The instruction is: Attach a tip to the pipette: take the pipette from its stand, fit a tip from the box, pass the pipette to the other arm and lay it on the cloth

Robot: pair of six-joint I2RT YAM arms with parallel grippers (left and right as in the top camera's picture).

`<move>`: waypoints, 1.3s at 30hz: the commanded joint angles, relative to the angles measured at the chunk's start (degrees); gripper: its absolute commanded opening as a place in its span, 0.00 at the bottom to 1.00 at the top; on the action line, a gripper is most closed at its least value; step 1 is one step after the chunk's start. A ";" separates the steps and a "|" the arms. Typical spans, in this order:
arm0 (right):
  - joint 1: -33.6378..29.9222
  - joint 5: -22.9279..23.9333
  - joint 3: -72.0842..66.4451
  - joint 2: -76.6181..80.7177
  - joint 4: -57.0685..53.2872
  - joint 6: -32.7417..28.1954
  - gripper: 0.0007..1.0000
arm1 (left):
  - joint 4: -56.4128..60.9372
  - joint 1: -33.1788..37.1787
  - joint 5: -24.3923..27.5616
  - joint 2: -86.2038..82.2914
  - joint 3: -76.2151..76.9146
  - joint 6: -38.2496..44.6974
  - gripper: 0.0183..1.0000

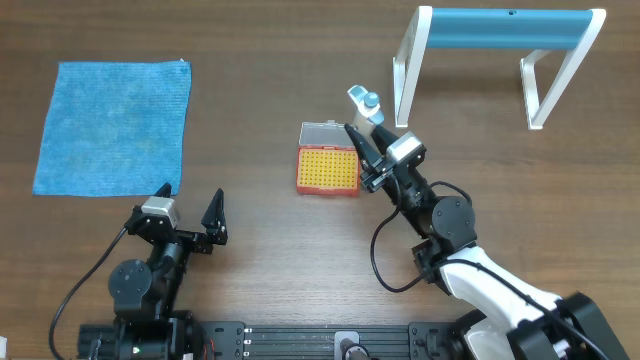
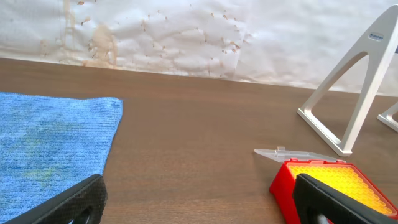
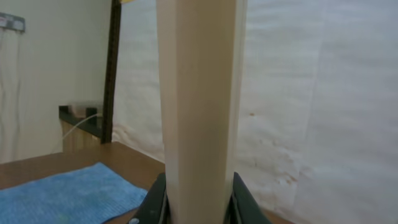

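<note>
The stand (image 1: 505, 28) sits far right at the back of the table, the cloth (image 1: 115, 128) far left, well apart. Between them, nearer the stand, is the tip box (image 1: 328, 190), with its clear lid (image 1: 320, 132) thrown back. The pipette (image 1: 366, 104) is off its stand and clenched in my right gripper (image 1: 365, 140), showing just beside the box's back right corner. My left gripper (image 1: 190, 200) rests near its base with the jaws spread wide, holding nothing.

I judge the step in hand to be fitting a tip. I would bring the pipette's nose squarely over one tip, keep the shaft plumb and press straight down; a slanted push could jam against a neighbouring tip or shove the box. I cannot see the nose, so I cannot tell whether it is over the rack yet.

For the grip I go to the right wrist view: the pipette (image 3: 198, 93) stands upright, centred between the fingers (image 3: 158, 199), with the cloth (image 3: 68, 186) off beyond. The left wrist view adds a low look at the tip box (image 2: 283, 190), its lid (image 2: 298, 154) lying flat behind it, and a stand (image 2: 354, 93) leg.
</note>
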 commanded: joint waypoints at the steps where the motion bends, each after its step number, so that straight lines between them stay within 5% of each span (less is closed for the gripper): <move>1: 3.50 -0.94 -0.15 7.69 6.80 2.69 0.07 | 0.17 -0.24 -0.63 -0.33 -0.35 -0.15 0.96; 15: 7.06 -0.90 0.96 17.38 6.56 2.67 0.07 | 0.17 -0.24 -0.63 -0.33 -0.35 -0.15 0.96; 39: 3.23 -4.00 6.71 25.49 6.56 5.25 0.07 | 0.17 -0.24 -0.63 -0.33 -0.35 -0.15 0.96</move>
